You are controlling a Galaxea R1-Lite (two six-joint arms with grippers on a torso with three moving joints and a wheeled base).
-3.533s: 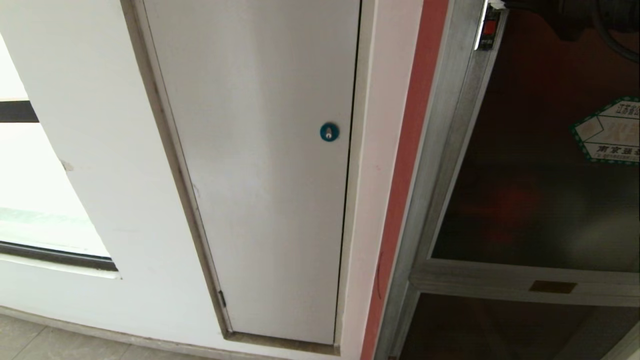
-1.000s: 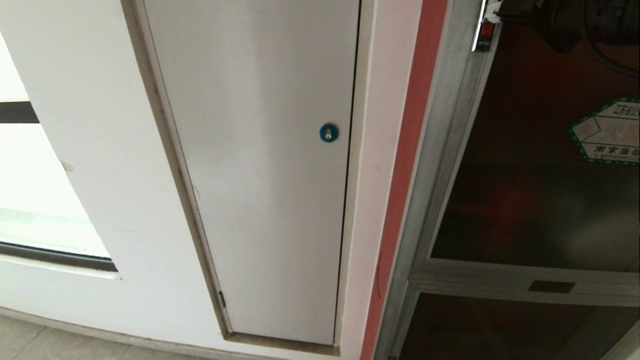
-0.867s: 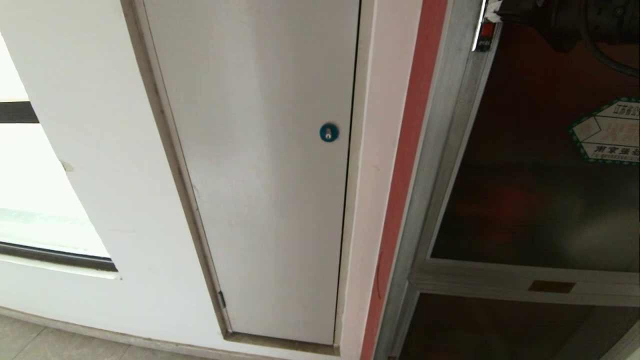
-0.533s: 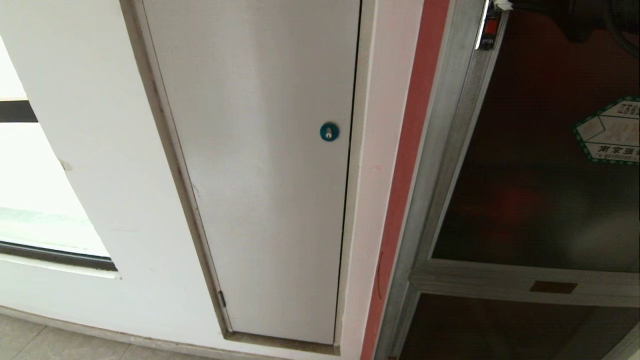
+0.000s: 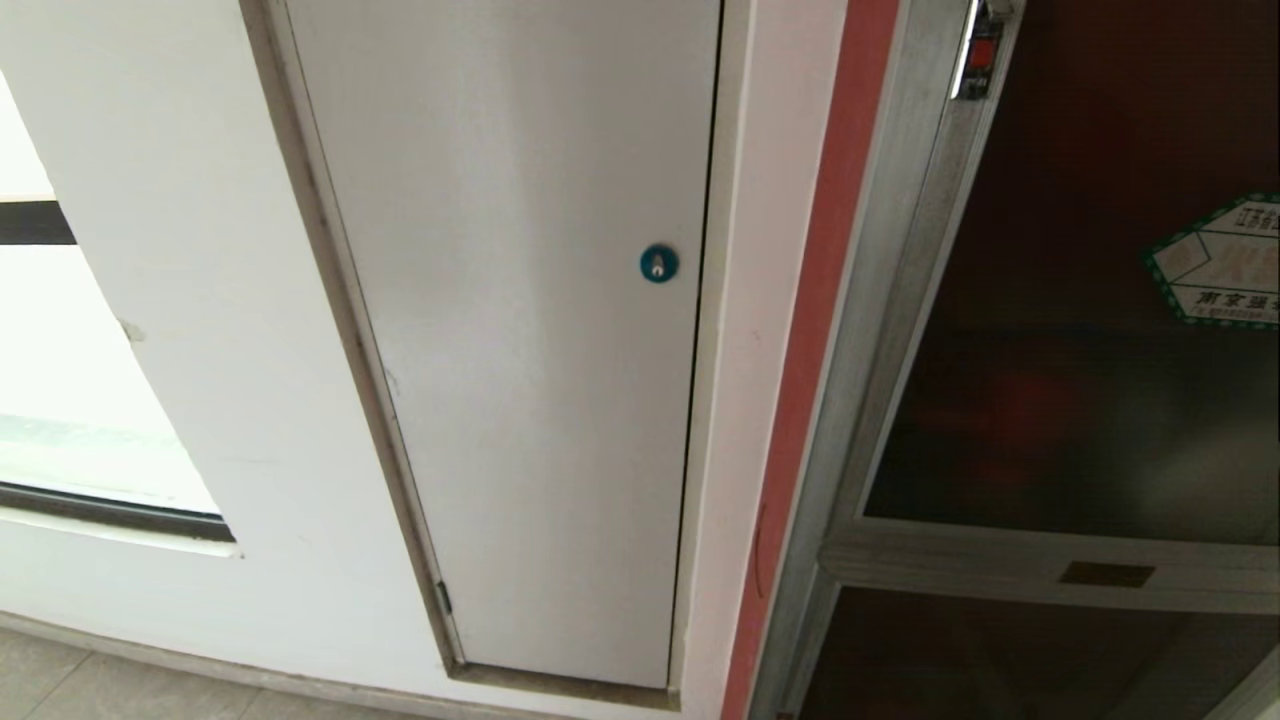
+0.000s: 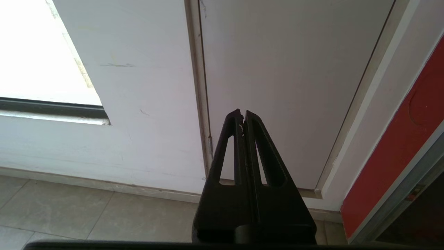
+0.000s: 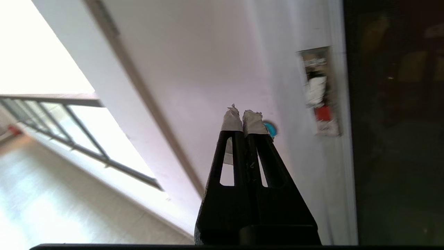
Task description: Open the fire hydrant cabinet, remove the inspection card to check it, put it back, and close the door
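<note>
Two doors are seen side by side in the head view: a plain white door with a small blue round lock on the left, and the fire hydrant cabinet on the right, set apart by a strip of white wall and a red band. The cabinet is framed in brushed-silver metal, and its upper door is a dark tinted glass panel through which a dim red glow is made out. A red-and-chrome latch is mounted at the top of the door's left frame edge, and a green-bordered hexagonal sticker with printed characters is fixed on the glass at the right edge of the view. The door is shown closed against the frame. Below it a silver rail carries a small brass plate, with a lower dark panel beneath. The inspection card is not seen in any view.

Neither arm is caught in the head view. The right gripper is shown in its wrist view with its taped fingertips pressed together, nothing held between them; it is pointed towards the white door, with the blue lock just behind the tips and the latch off to one side, apart from it. The left gripper is likewise closed and empty, aimed low at the white door's foot near the tiled floor.
</note>
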